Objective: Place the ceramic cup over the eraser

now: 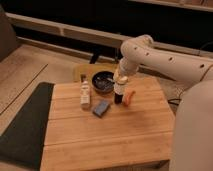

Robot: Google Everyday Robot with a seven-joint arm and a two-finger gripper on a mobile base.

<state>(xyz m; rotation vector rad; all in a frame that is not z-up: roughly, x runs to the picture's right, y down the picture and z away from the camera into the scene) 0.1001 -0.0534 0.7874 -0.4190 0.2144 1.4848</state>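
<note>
My gripper [120, 84] hangs at the end of the white arm over the middle back of the wooden table [110, 135]. It is shut on the small pale ceramic cup [120, 80] and holds it directly above the eraser. The eraser [118, 96] is a small black upright block standing on the table just below the cup. Cup and eraser look very close or touching; I cannot tell which.
A wide dark bowl [103, 81] sits just left of the gripper. A slim labelled bottle [85, 94] stands further left. A flat blue block [101, 107] lies in front of the bowl. An orange object [129, 97] lies right of the eraser. A dark mat [25, 125] lies on the floor at left.
</note>
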